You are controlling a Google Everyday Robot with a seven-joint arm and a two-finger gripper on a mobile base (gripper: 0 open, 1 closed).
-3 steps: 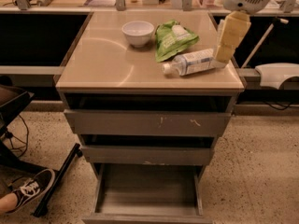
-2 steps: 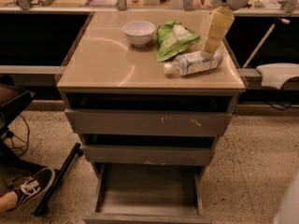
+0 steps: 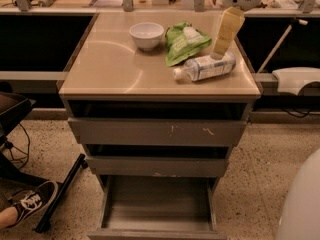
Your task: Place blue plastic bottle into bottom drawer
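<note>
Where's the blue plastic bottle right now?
The bottle lies on its side at the cabinet top's right, beside the green bag, under the end effector.

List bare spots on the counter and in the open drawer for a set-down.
Free: the countertop left half, from its left edge to the white bowl, and the front strip before the blue plastic bottle. The bottom drawer is open, floor bare. Crowded: back right, where bowl, green bag and bottle cluster; the gripper hangs there.

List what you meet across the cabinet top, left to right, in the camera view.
White bowl, green snack bag, blue plastic bottle on its side, end effector over the bottle's base end at right rear.
</note>
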